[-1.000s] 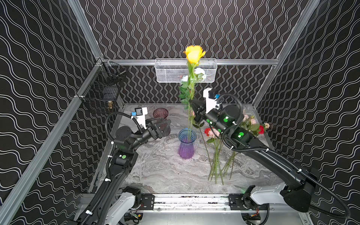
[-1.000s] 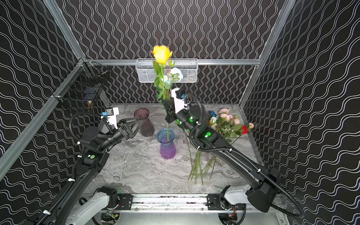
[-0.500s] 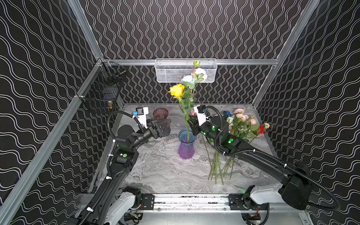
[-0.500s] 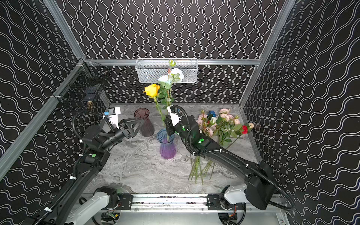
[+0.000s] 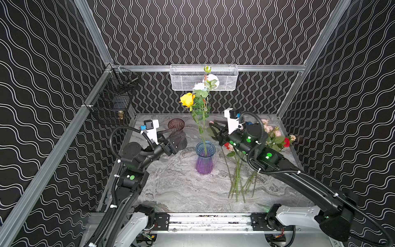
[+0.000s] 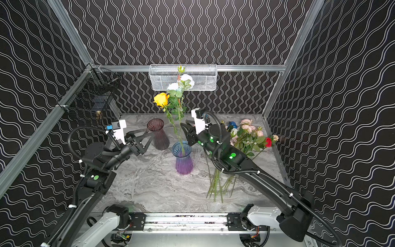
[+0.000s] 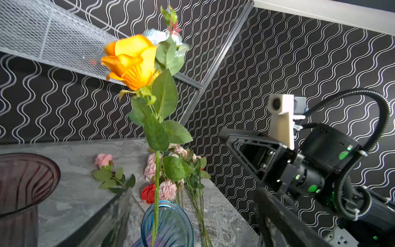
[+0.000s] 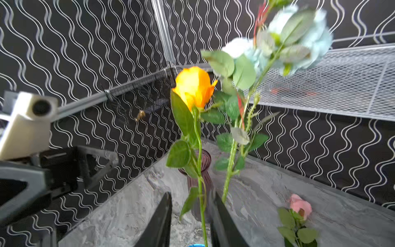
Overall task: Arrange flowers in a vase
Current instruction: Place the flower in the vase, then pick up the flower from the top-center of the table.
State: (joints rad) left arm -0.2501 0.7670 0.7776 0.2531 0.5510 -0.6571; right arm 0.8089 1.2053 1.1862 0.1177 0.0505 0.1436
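Note:
A blue-and-purple glass vase stands mid-table. Two of the flowers stand in it: a yellow-orange rose leaning left and a taller white spray. My right gripper is open just right of the stems. In the right wrist view the rose stem runs through the gap between its jaws, gripped by neither. My left gripper hangs open and empty left of the vase. More flowers lie heaped at the right.
A dark maroon vase stands behind my left gripper. A single pink rose lies on the table near the back. A white mesh basket hangs on the back wall, a black wire basket on the left.
My right gripper came down with the yellow rose, whose stem now stands in the vase, and its jaws have opened off the stem. The rose has tipped left. The left arm barely moved.

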